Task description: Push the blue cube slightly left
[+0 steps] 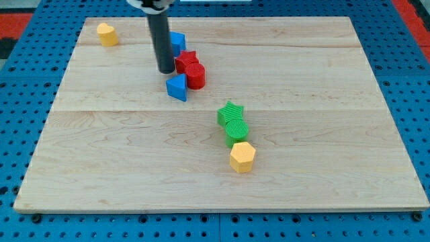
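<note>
The glossy blue cube is seen far on the wooden bench, half hidden behind my tip, just left of the red star; no fingers are fitted.

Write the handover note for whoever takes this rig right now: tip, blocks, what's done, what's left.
My tip is down on the board, just left of the red star. The blue cube sits behind the rod, partly hidden, toward the view's top. A second blue block lies below the red pair.
Done: cannot tell from this frame whether the cube has been pushed.
Left: the tip is on the cube's left, so it likely needs to go round to the right side before pushing left.
</note>
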You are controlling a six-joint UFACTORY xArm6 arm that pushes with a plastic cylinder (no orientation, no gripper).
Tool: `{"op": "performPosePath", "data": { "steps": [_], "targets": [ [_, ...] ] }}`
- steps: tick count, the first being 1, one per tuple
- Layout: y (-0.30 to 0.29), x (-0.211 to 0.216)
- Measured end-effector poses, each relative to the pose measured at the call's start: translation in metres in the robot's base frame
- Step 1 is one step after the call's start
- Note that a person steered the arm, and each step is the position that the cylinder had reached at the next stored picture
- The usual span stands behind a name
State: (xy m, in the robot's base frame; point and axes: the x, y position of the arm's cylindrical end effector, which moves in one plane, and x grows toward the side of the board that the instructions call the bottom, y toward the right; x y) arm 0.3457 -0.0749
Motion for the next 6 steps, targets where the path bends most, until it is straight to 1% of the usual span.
{"op": "performPosePath", "data": {
  "steps": [1, 2, 3, 4, 5, 6],
  "targets": [
    [0.055, 0.0],
    [0.109, -0.009],
    [0.119, -0.057],
    [0.119, -0.041],
    [0.097, -0.004],
    [0.059, -0.041]
  ]
}}
